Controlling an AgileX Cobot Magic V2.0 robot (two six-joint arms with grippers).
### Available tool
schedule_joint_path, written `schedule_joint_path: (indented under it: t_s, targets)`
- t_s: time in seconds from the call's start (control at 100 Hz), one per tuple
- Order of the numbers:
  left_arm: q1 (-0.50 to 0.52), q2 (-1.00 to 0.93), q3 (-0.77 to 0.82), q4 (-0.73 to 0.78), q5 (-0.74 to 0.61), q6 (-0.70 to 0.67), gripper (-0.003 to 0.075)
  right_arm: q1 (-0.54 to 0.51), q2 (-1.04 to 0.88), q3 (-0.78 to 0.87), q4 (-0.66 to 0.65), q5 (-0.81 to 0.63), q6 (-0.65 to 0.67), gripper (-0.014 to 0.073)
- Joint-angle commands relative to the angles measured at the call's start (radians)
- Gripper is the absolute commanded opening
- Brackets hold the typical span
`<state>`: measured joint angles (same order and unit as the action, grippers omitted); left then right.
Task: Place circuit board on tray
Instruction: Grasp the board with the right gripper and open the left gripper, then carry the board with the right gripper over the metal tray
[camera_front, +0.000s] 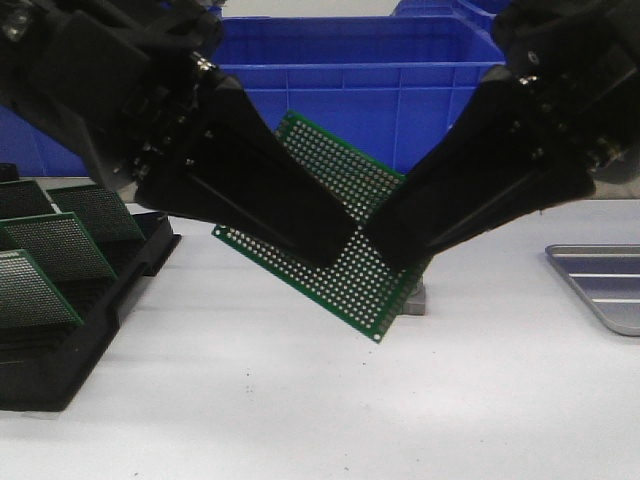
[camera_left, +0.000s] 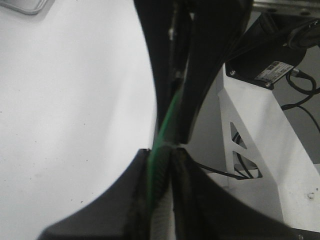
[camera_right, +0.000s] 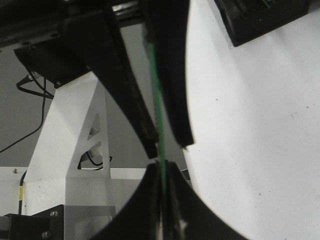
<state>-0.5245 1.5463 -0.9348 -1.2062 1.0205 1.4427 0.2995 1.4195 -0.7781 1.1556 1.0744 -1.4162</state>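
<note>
Circuit board (camera_front: 340, 200): hanging tilted above the worktop (camera_front: 300, 400)
Left gripper (camera_front: 335, 245): pinching the board's face
Right gripper (camera_front: 385, 245): pinching it too
Tray (camera_front: 600, 280): lying well apart, at the worktop's right edge

A green perforated board (camera_front: 335, 225) hangs tilted above the desk (camera_front: 300, 400), mid-scene. The silver ribbed tray (camera_front: 605, 280) lies flat, far right.

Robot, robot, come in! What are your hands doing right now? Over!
Left gripper and right gripper both shut on circuit board, held tilted above table. Tray at right, empty. Small grey block between.
</note>
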Motion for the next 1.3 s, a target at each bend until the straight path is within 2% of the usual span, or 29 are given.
schedule_joint_path:
  t_s: [0.0, 0.11, 0.18, 0.37, 0.55, 0.68, 0.78, 0.91, 1.08, 1.29]
  targets:
    - [-0.007, -0.032, -0.028, -0.071, 0.044, 0.018, 0.0251, 0.000, -0.023, -0.030, 0.062, 0.011, 0.009, -0.0065]
    - [-0.007, -0.032, -0.028, -0.071, 0.042, 0.020, 0.0461, 0.000, -0.023, -0.030, -0.015, 0.042, 0.066, -0.0065]
    - [-0.007, -0.032, -0.028, -0.071, 0.025, 0.020, 0.0517, 0.000, -0.023, -0.030, -0.082, 0.053, 0.164, -0.0065]
    - [-0.007, -0.032, -0.028, -0.071, -0.022, 0.020, 0.0517, -0.044, -0.023, -0.030, -0.256, 0.056, 0.458, -0.0065]
    - [-0.007, -0.032, -0.028, -0.071, -0.033, 0.020, 0.0517, -0.192, -0.023, -0.030, -0.303, 0.007, 0.628, -0.0065]
    - [-0.007, -0.032, -0.028, -0.071, -0.033, 0.020, 0.0517, -0.338, -0.023, -0.030, -0.303, -0.110, 0.635, -0.0065]
    - [-0.007, -0.032, -0.028, -0.071, -0.033, 0.020, 0.0517, -0.444, -0.023, -0.030, -0.303, -0.259, 0.635, -0.0065]
    - [-0.007, -0.032, -0.028, -0.071, -0.033, 0.020, 0.0517, -0.527, -0.023, -0.028, -0.303, -0.437, 0.635, -0.0065]
    - [-0.007, -0.032, -0.028, -0.077, -0.033, 0.020, 0.0517, -0.547, -0.001, -0.026, -0.303, -0.579, 0.635, -0.0065]
    - [-0.007, -0.032, -0.028, -0.083, -0.033, 0.020, 0.0517, -0.547, 0.073, -0.031, -0.302, -0.644, 0.635, -0.0065]
